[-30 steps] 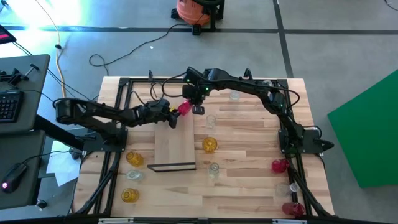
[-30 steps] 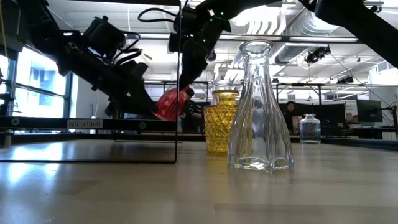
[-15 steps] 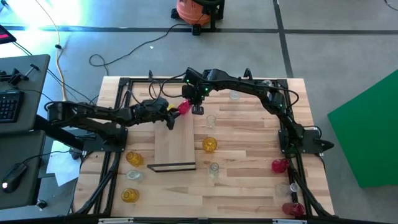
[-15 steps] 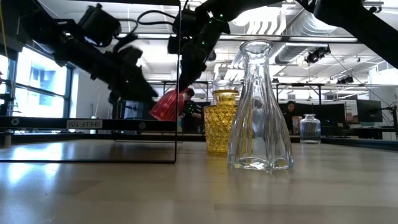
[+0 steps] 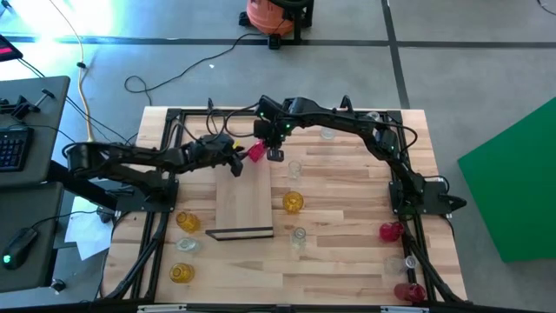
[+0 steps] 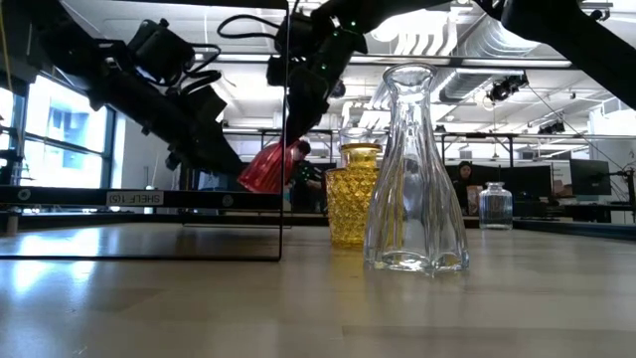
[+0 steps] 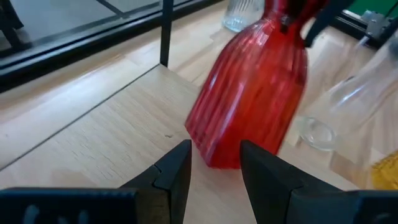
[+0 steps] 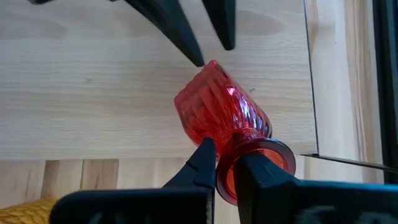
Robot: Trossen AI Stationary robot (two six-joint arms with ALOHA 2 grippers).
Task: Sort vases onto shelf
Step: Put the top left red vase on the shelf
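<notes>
Right hand [image 8: 225, 163] pinches tilted ribbed red glass vase [image 8: 217, 106] by its neck, over far edge of light-wood shelf board [image 5: 243, 202]. Left hand [image 7: 214, 167], fingers spread, just beside vase base, likely to steady it for standing upright.

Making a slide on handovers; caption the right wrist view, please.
Right end effector pinches a tilted red vase by its neck above the shelf, left end effector open beside it.

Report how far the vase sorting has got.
Done: nothing yet; no vase stands on the shelf.
In hand: the right gripper is shut on the neck of a tilted red vase above the shelf's far end; the left gripper is open just short of its base.
Left: amber, clear and red vases scattered on the table.
</notes>
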